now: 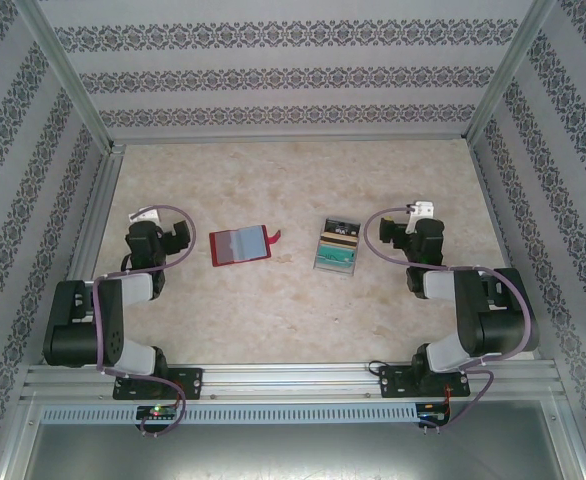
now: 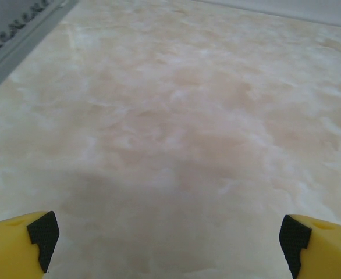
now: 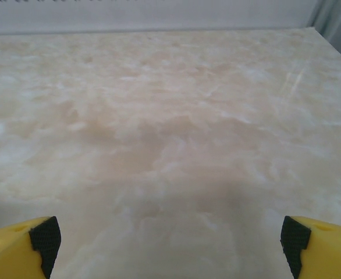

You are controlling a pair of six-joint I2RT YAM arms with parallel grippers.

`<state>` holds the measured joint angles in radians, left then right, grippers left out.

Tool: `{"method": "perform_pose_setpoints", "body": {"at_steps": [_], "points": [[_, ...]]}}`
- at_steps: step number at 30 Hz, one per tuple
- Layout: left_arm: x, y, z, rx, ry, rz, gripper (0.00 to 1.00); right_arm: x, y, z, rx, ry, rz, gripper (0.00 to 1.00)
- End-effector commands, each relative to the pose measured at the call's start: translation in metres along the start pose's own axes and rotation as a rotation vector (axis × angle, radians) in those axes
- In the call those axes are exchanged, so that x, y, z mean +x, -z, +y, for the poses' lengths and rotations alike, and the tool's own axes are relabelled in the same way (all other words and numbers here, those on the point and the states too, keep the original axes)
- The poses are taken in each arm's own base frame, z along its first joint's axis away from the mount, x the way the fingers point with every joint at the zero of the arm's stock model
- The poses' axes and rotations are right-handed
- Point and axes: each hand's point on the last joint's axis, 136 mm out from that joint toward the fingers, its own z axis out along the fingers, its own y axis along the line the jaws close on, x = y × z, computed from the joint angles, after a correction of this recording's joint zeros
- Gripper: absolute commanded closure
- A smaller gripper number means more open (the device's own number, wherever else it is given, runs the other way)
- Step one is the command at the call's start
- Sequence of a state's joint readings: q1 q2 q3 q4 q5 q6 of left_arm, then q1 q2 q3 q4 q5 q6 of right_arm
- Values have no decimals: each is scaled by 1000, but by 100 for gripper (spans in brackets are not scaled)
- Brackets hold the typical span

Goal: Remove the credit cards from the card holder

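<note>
The open, flat red folding card holder, possibly empty, lay crosswise just beside the wide-open left claw, farther from the equally wide right claw.

Red card holder with grey pockets; teal, black and beige credit cards; cream marbled table; striped floral grey-white walls

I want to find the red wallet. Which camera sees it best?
The top external view: the card holder lies open there, left of the credit cards. Both wrist views face marbled tabletop instead.
</note>
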<state>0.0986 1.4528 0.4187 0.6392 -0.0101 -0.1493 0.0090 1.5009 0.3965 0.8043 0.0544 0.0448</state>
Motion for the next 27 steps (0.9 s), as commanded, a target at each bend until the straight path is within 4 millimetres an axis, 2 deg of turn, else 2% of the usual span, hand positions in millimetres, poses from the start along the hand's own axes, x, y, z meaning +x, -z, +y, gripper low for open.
{"method": "perform_pose_setpoints", "body": {"at_steps": [1, 3, 5, 7, 8, 9, 27], "points": [[-16, -3, -30, 170, -70, -51, 0, -12, 1, 9, -53, 17, -57, 2], [-11, -5, -48, 249, -129, -48, 0, -13, 1, 9, -53, 19, -59, 2], [-6, -9, -53, 212, -176, -28, 0, -13, 1, 9, -53, 19, -60, 2], [0, -9, -46, 164, -165, -76, 1, -13, 1, 9, -52, 18, -61, 2], [-4, -8, -44, 157, -154, -109, 1, -13, 1, 9, -50, 19, -61, 2], [0, -9, -40, 131, -153, -67, 1, -13, 1, 9, -47, 21, -61, 2], [-1, -10, -46, 138, -181, -66, 1, -13, 1, 8, -42, 21, -60, 2]]}}
